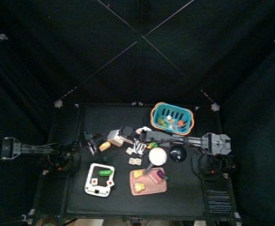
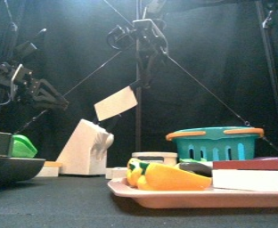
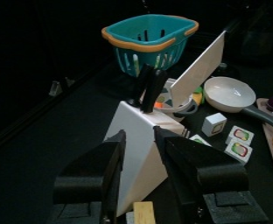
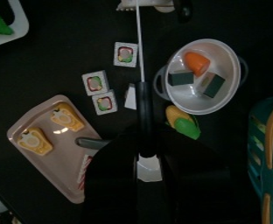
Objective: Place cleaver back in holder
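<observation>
The cleaver [image 2: 115, 102] hangs tilted above the white knife holder [image 2: 85, 147]. Its pale blade [image 3: 203, 66] slants down toward the holder's top. In the right wrist view the cleaver [image 4: 139, 52] shows edge-on, and my right gripper [image 4: 136, 131] is shut on its black handle. The blade's tip is still short of the holder [image 4: 150, 4]. My left gripper [image 3: 139, 136] stands open just in front of the holder [image 3: 136, 162], whose white body shows between the two fingers. I cannot tell whether they touch it. A black handle [image 3: 145, 83] sticks up from the holder.
A teal basket [image 3: 150, 39] stands behind the holder. Beside it are a white bowl [image 4: 203, 66] of toy food, small blocks [image 4: 98, 83] and a pink tray [image 2: 201, 198] with yellow food. A green item [image 2: 22, 145] lies at the left.
</observation>
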Tool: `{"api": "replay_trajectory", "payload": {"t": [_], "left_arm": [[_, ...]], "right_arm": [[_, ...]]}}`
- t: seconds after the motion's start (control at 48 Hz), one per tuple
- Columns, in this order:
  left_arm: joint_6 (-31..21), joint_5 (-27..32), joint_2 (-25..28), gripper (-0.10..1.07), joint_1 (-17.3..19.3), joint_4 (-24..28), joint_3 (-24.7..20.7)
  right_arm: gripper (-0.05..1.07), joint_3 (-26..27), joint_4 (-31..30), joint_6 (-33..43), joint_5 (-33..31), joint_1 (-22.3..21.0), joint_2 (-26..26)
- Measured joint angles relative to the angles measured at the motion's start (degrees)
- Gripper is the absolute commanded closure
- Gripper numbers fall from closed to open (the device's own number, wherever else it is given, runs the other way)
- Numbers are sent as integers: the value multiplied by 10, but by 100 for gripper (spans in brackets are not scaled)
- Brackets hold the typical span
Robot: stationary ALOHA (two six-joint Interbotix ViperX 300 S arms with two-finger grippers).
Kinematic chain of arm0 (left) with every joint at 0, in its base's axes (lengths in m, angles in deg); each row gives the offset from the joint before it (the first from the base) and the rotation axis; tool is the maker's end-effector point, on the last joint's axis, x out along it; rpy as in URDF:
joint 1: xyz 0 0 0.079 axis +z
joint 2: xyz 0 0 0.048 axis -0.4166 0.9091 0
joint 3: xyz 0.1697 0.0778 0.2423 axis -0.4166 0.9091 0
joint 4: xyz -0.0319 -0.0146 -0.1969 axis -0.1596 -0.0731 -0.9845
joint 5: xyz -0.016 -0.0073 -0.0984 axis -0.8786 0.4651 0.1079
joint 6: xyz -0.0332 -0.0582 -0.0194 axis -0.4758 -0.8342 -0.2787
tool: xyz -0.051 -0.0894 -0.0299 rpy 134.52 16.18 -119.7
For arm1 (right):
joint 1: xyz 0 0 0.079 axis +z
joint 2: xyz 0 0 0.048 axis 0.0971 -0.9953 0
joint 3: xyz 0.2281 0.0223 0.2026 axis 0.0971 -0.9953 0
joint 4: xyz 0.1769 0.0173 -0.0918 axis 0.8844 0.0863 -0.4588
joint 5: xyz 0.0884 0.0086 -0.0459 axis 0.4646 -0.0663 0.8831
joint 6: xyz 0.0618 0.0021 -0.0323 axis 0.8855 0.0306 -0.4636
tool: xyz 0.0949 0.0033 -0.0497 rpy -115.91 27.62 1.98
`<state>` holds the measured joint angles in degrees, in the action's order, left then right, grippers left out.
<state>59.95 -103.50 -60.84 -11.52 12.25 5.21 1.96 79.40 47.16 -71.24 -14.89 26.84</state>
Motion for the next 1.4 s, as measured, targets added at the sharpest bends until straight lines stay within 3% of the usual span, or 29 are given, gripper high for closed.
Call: {"api": "replay_trajectory", "payload": {"t": [0.438,1.396], "left_arm": [[0,8,-1,24,7,-7,4],[-1,10,-1,24,7,-7,4]], "right_arm": [[65,43,24,-26,-31,-13,-39],[65,72,18,-36,-59,-13,-69]]}}
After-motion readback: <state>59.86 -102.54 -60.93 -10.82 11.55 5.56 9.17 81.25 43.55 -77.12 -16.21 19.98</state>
